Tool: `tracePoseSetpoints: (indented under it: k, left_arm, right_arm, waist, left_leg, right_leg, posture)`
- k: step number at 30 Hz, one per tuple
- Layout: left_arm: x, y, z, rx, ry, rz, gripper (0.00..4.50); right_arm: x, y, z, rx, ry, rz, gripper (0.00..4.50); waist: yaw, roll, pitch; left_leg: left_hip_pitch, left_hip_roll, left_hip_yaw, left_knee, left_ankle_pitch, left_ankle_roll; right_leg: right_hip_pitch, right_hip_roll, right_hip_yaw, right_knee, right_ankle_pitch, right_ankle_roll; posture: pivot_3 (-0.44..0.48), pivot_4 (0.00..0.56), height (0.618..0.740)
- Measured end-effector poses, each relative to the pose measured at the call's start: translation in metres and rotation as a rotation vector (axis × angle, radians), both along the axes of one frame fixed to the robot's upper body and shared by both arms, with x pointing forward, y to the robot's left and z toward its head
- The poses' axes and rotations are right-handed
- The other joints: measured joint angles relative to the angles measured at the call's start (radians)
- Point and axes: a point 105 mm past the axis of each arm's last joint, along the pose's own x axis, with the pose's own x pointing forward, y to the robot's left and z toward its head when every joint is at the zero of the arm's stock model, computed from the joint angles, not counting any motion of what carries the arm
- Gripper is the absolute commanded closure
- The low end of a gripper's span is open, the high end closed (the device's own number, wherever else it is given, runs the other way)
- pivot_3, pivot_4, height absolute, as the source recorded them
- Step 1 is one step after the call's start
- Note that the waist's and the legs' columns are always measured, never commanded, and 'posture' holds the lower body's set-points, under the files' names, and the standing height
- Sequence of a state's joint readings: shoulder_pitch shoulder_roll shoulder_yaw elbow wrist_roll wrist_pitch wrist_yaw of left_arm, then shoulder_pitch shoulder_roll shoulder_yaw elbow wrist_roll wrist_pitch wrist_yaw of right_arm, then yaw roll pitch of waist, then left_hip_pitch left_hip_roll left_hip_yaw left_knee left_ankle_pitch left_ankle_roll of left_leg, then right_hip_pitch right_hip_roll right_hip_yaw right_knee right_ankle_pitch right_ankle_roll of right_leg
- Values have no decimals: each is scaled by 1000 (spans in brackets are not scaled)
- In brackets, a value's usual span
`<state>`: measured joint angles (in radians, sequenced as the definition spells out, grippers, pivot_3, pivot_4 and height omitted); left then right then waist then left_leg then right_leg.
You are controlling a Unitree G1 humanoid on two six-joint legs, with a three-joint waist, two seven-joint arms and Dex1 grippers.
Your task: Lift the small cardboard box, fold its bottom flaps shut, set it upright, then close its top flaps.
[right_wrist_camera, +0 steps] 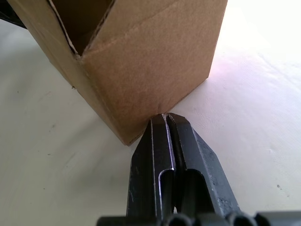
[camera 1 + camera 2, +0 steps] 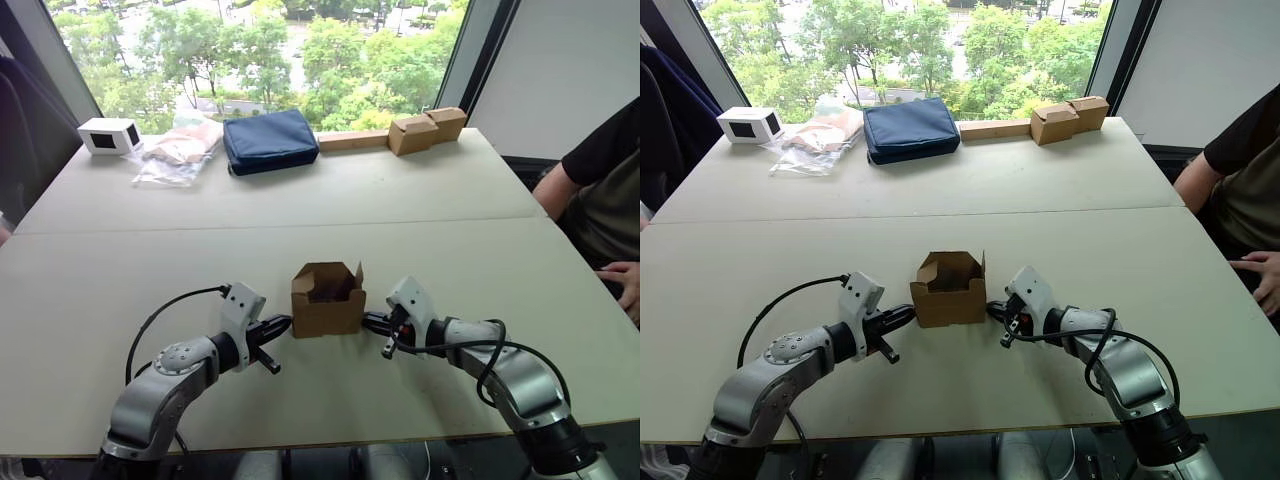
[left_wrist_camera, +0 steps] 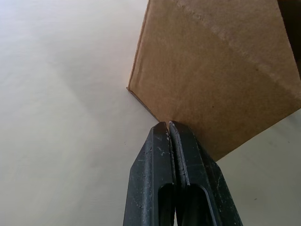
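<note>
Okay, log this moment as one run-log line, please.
small cardboard box: upright on table, top flaps open | left gripper: shut, tips at box's left wall | right gripper: shut, tips at right wall | no lift under way

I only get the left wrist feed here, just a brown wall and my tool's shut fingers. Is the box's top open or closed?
Observer: Open. The small cardboard box stands on the table with its top flaps raised.
Operator: Where is the other arm?
Observer: The right tool is at the opposite side of the box, fingers shut, tips against the wall.
Operator: Anyone nearby?
Observer: A person sits at the table's right edge, a hand resting by their lap.
</note>
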<state>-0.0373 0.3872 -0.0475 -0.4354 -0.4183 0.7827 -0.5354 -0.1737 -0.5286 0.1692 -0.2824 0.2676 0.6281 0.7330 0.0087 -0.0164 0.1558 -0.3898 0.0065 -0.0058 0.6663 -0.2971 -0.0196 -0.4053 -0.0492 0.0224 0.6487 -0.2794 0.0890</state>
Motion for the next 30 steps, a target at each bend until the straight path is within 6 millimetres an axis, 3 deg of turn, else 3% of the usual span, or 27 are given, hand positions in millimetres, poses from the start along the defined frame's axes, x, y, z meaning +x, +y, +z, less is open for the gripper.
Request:
tracePoseSetpoints:
  k: [8, 17, 21, 23, 27, 30]
  left_arm:
    - [1, 7, 5, -27, 6, 11, 4449]
    - [1, 40, 26, -57, 10, -11, 4449]
    - [20, 56, 55, -41, -56, -25, 4449]
    - [37, 70, 66, 20, -115, 3, 4449]
    - [52, 86, 70, 54, -157, 60, 4449]
    - [53, 81, 79, 32, -199, 16, 4449]
  right_arm:
    - [-2, -1, 1, -8, 4, 22, 4500]
    - [-6, -11, 22, 13, -24, 66, 4500]
    - [-1, -28, 44, -12, -61, 70, 4500]
    - [13, -39, 56, -9, -94, 36, 4500]
    - [27, -53, 59, 6, -103, -28, 4500]
    - [33, -47, 67, 67, -116, -29, 4500]
  waist:
    - [0, 0, 0]
    - [2, 0, 0]
    - [2, 0, 0]
    - [-1, 0, 0]
    - [-4, 0, 0]
    - [-5, 0, 1]
  left_leg:
    - [0, 0, 0, 0, 0, 0]
    - [0, 0, 0, 0, 0, 0]
    - [0, 0, 0, 0, 0, 0]
    - [1, 0, 0, 0, 0, 0]
    - [0, 0, 0, -1, 0, 0]
    - [-1, 1, 0, -1, 0, 0]
  right_leg:
    - [0, 0, 0, 0, 0, 0]
    - [0, 0, -1, -1, 0, 0]
    - [1, 2, -1, -1, 0, 0]
    - [1, 3, -2, -1, 0, 0]
    - [0, 3, -2, -1, 0, 0]
    - [-1, 2, -1, -1, 0, 0]
  posture:
    - [0, 150, 740]
    - [0, 150, 740]
    - [0, 150, 740]
    - [0, 150, 740]
    - [0, 150, 740]
    - [0, 150, 740]
